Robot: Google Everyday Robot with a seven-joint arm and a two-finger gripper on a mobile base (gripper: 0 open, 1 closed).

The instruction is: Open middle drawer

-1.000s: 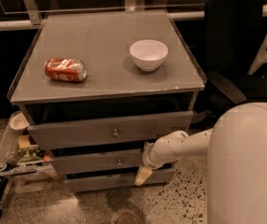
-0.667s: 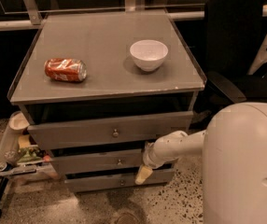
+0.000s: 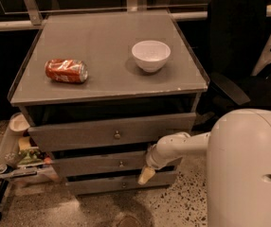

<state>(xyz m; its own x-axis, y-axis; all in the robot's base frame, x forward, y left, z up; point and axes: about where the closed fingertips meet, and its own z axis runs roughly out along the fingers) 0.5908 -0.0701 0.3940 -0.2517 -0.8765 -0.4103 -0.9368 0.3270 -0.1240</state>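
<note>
While my gripper (image 3: 146, 175) hung at the cabinet's (image 3: 26, 98) front, it pointed down to the right of the middle drawer's knob (image 3: 121, 164), level with that drawer's lower edge; I could not tell whether it was open or closed. My white arm (image 3: 178, 145) crossed the right end of the middle drawer (image 3: 93, 164), which sat between the top drawer (image 3: 78, 135) and the bottom drawer (image 3: 102, 185). On the cabinet's top, a red can (image 3: 66, 71) lay on its side, well apart from an upright white bowl (image 3: 150, 55).
</note>
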